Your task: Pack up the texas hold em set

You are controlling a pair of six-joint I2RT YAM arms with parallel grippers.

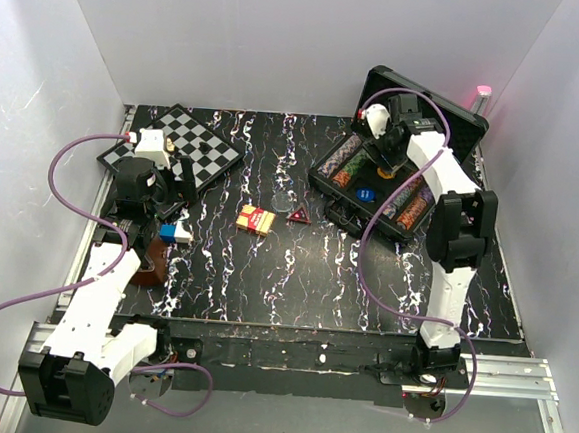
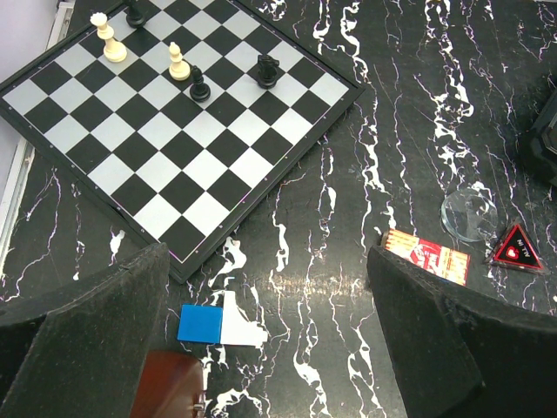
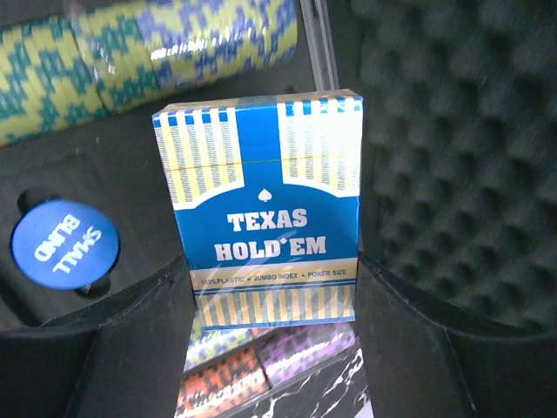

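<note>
The black briefcase (image 1: 335,170) stands open at the back right, its lid up and rows of poker chips (image 1: 413,208) inside. My right gripper (image 1: 385,154) hovers over it, shut on a blue "Texas Hold'em" card box (image 3: 265,218) that it holds upright above the foam lining (image 3: 461,131). A blue "Small Blind" disc (image 3: 65,244) lies in the case beside chip rows (image 3: 157,52). A red card box (image 1: 256,219) lies on the table, also in the left wrist view (image 2: 428,257). My left gripper (image 2: 278,348) is open and empty above the table by the chessboard.
The chessboard (image 1: 180,146) with a few pieces sits at the back left. A blue-white block (image 2: 218,324) and a brown object (image 2: 170,387) lie under the left gripper. A clear disc (image 2: 470,213) and a red triangular token (image 2: 516,248) lie near the red box.
</note>
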